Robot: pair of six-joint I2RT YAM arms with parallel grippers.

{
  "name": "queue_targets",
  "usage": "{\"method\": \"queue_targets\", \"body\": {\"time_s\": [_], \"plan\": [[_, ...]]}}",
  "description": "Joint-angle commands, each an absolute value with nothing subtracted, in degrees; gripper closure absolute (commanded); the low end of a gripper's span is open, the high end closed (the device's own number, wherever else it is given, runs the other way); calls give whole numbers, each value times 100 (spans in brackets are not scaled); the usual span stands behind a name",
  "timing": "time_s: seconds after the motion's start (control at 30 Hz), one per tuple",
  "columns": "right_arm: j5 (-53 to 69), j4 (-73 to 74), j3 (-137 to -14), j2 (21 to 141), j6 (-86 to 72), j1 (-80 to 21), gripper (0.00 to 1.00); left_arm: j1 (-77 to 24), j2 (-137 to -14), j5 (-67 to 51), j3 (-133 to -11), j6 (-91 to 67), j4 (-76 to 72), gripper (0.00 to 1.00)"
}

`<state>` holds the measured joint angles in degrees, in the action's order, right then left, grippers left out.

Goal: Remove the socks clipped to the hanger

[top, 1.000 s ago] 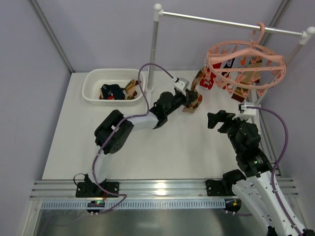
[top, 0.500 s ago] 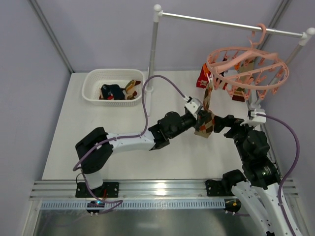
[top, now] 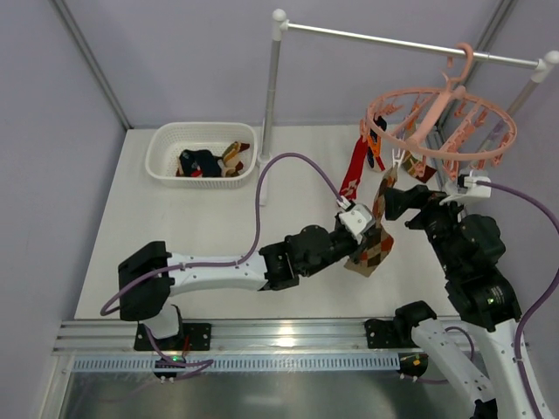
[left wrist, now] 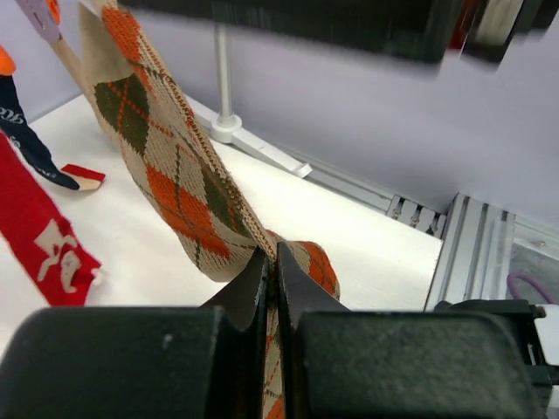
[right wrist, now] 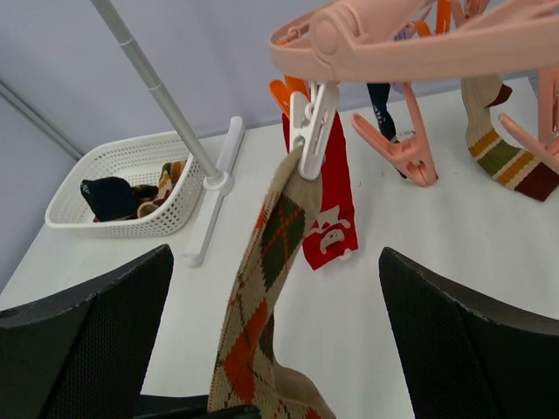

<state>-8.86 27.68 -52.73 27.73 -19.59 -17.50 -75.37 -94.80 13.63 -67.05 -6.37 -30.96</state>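
The salmon-pink ring hanger point(top: 441, 122) hangs from the white rail at the back right; it also shows in the right wrist view point(right wrist: 410, 39). A tan argyle sock point(top: 374, 240) hangs from one of its pegs point(right wrist: 310, 122) and is stretched down and forward. My left gripper point(top: 360, 229) is shut on the sock's lower part point(left wrist: 175, 183). My right gripper point(top: 397, 202) is open just below the hanger, its fingers point(right wrist: 83, 336) on either side of the argyle sock point(right wrist: 266, 262). A red sock point(right wrist: 327, 205), a navy sock point(right wrist: 382, 100) and a striped sock point(right wrist: 502, 157) hang clipped behind.
A white basket point(top: 203, 154) at the back left holds several loose socks. The white rail stand's post point(top: 271, 87) and foot point(right wrist: 210, 205) stand between the basket and the hanger. The right wall is close beside the hanger.
My left gripper has pulled the argyle sock forward and to the right, stretching it taut. The hanger tilted and swung. My right arm rose toward the hanger's rim.
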Motion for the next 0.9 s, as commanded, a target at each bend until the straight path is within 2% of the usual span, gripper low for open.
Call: {"method": "queue_targets", "body": {"time_s": [0.0,0.17,0.43,0.87], "plan": [[-861,2997,-5993,3103,-1767,-1740,0,-7611,-9255,1801,-6838,-483,-2593,100],[-809,3444,-6880,3743,-1635,-1740,0,-7646,-9158,2003,-6864,-501,-2356,100],[-774,3911,-7602,4578,-1626,-1740,0,-7725,-9202,2162,-7119,-422,-1846,100],[-800,3806,-7321,5027,-1758,-1749,2,-7848,-9193,2171,-7119,-395,-1740,100]]}}
